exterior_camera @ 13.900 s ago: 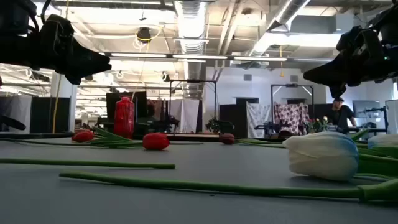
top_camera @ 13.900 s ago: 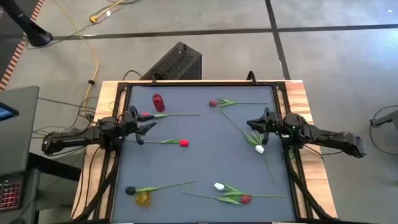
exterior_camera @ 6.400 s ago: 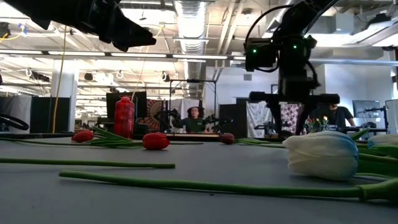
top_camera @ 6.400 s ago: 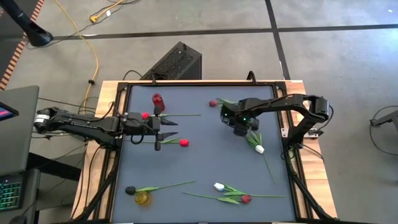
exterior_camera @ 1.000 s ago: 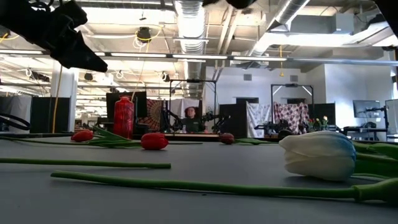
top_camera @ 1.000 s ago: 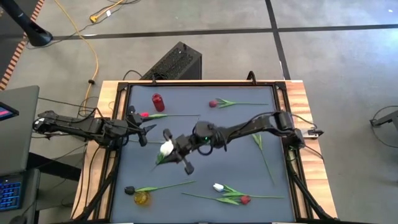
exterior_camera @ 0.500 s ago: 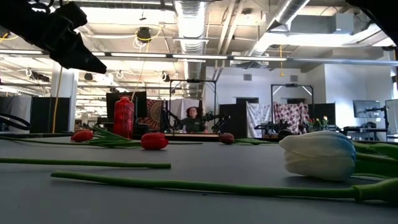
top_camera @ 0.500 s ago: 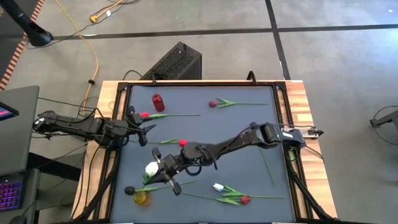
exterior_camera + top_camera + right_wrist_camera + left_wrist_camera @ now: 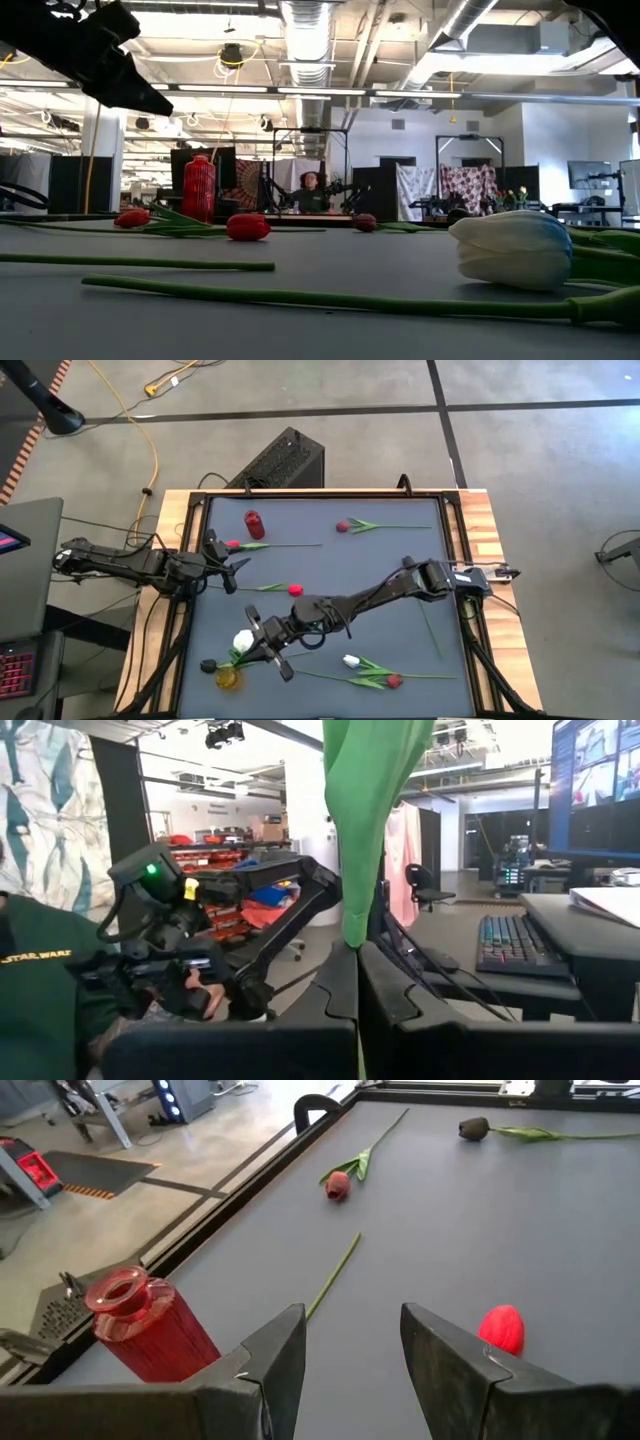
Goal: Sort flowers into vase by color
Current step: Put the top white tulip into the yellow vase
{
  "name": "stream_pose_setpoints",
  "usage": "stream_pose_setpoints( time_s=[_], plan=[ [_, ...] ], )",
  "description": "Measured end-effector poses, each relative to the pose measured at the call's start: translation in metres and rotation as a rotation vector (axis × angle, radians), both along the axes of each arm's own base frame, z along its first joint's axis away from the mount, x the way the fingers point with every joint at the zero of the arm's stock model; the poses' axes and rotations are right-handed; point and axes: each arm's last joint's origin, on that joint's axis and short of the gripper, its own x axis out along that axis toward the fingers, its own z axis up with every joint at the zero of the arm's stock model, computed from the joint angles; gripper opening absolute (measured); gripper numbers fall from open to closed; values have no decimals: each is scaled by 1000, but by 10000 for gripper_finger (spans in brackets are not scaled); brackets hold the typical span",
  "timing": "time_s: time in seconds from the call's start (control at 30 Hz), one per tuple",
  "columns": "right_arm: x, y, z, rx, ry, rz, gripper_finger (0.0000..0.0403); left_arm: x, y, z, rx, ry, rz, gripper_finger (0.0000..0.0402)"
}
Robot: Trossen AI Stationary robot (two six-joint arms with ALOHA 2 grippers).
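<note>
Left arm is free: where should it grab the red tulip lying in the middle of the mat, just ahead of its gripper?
Take the red tulip by its thin green stem, just behind the head, coming straight down from above. It lies flat on the mat, stem running toward the left gripper, whose fingers are open. Set the fingers across the stem. The right gripper, holding the white tulip, is away near the yellow vase.

Mat centre (image 9: 340, 565) open; red vase (image 9: 254, 523), yellow vase (image 9: 229, 678), scattered tulips crowd left side.

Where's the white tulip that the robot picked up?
High view: the white tulip hangs in the right gripper over the table's front-left, just above the yellow vase and dark tulip.
</note>
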Motion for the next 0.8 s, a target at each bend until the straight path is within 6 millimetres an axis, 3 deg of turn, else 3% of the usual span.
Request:
stream_pose_setpoints(
  time_s=[0.8],
  plan=[
    [4,3,-15,14,46,-51,19,0,0,0,1,-4,14,155]
  ],
)
